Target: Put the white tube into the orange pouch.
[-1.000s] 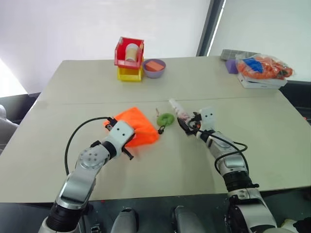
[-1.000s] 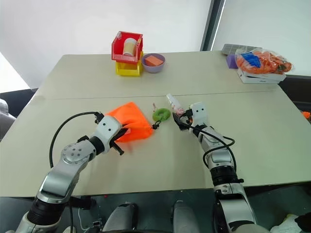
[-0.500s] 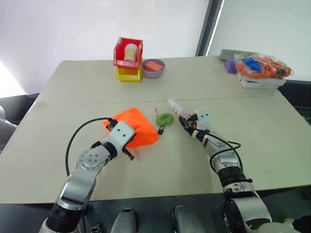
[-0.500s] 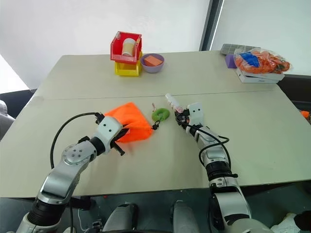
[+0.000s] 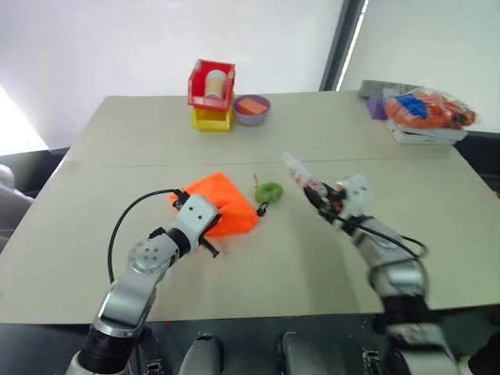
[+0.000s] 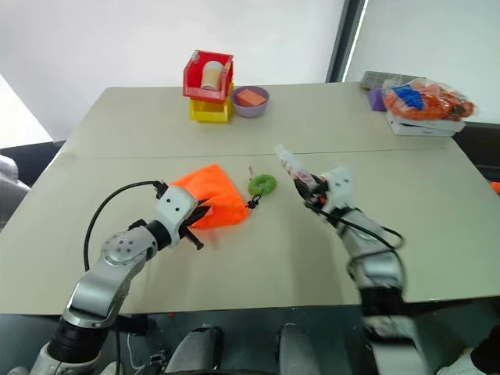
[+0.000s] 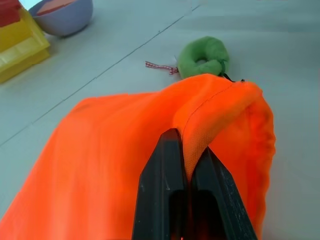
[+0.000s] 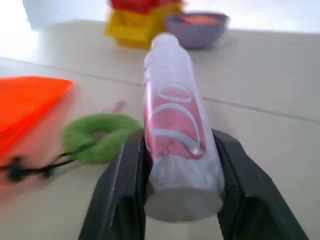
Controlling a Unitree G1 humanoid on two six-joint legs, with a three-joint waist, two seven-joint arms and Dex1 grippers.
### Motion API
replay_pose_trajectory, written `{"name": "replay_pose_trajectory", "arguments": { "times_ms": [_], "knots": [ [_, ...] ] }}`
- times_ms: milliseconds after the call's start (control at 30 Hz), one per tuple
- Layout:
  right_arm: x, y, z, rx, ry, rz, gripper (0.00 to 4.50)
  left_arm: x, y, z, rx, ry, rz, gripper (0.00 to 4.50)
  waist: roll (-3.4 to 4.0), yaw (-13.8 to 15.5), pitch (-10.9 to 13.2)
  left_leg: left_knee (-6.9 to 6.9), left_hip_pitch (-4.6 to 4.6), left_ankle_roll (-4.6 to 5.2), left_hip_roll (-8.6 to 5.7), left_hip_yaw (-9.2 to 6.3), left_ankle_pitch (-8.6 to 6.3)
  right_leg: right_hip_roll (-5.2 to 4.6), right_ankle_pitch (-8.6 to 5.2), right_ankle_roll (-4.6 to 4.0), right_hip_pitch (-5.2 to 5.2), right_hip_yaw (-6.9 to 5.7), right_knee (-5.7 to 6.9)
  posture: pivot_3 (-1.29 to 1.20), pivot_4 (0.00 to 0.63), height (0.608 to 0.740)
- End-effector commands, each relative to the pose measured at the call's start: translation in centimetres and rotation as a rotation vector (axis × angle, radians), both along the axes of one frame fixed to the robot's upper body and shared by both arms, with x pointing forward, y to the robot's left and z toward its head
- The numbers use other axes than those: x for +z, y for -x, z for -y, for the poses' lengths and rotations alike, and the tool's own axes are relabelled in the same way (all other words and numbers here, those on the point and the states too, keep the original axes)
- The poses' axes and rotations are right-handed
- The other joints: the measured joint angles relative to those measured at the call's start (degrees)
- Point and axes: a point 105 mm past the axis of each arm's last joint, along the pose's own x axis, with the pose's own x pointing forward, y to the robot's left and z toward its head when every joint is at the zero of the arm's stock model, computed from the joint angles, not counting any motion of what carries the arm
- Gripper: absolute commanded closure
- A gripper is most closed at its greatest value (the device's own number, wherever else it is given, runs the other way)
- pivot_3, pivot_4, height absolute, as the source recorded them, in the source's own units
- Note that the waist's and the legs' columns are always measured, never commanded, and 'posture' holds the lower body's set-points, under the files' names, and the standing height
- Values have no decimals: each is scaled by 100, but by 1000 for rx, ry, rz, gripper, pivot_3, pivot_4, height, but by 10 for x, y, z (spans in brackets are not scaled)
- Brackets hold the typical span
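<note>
- Since the earlier frames, the right gripper has been drawn back from the table and raised a little, and the white tube has been lifted clear of the surface with it.
- Nearest, the left gripper is seen shut tight on a fold of the orange pouch, pinched at the hem beside the mouth; the pouch itself is resting on the table.
- The tube is clamped between the right gripper's two fingers, near its flat base, with the capped end pointed away towards the far side of the table.
- Between the two grippers, the green ring is lying on the table at the end of the pouch's cord.
- Further off, a red and yellow bin stack and a purple bowl are standing untouched.
- The carrying step is judged to be in hand: the tube is held, but is not yet at the pouch.
- Next, the pouch mouth probably needs to be held open, and the tube brought across and lined up with it.
</note>
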Motion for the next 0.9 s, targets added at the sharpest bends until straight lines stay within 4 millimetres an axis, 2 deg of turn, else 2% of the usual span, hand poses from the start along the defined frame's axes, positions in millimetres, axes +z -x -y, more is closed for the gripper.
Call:
{"name": "replay_pose_trajectory", "arguments": {
  "times_ms": [33, 133, 233, 300, 367, 500, 700, 900],
  "knots": [
    [16, 59, -12, 259, -1, -54, 3342, 13, 2, 0, -15, 59, 10, 4500, 1, -15, 0, -2, -3, 1, 0, 0, 0, -1, 0, 0, -2, 0, -3, 0, 150, 740],
    [10, 85, -18, 340, -2, -149, 3342, 13, 3, 0, -26, 77, -9, 4500, -6, -109, 4, 0, 6, 11, 3, 2, -7, 3, -8, 12, -4, 2, -2, 0, 150, 740],
    [4, 99, -34, 389, 0, -203, 3342, 13, 4, 3, -44, 78, -19, 4500, -6, -152, 4, 12, 12, 10, 3, -10, -8, 10, 1, -3, -8, 3, 2, 0, 150, 740],
    [1, 102, -46, 404, 15, -210, 3342, 14, 5, 5, -58, 80, -23, 4500, -11, -161, 7, 18, 12, 7, 2, -16, -10, 11, 1, -5, -10, 1, -3, 0, 150, 740],
    [1, 101, -49, 402, 16, -207, 3342, 14, 5, 7, -61, 83, -23, 4500, -13, -160, 8, 20, 8, -2, 0, -17, -14, 6, 1, -6, -17, -1, -21, 0, 150, 740],
    [-1, 91, -79, 411, -5, -175, 3342, 19, 6, 10, -78, 88, -12, 4500, -19, -171, 9, 33, 1, -4, -7, -8, -13, -9, 2, -7, -21, 0, -37, 0, 150, 740],
    [-4, 74, -88, 385, 16, -153, 3342, 23, 7, 13, -94, 78, 2, 4500, -19, -29, 7, 2, -6, 5, -7, -11, -7, 1, 16, -25, -22, 1, -18, 0, 150, 740],
    [-1, 59, -110, 412, 20, -105, 3342, 26, 11, 18, -120, 77, 11, 4500, -19, -41, 6, -3, -3, 6, -4, -16, -7, 7, 8, -14, -22, -3, -15, 0, 150, 740]
  ]
}}
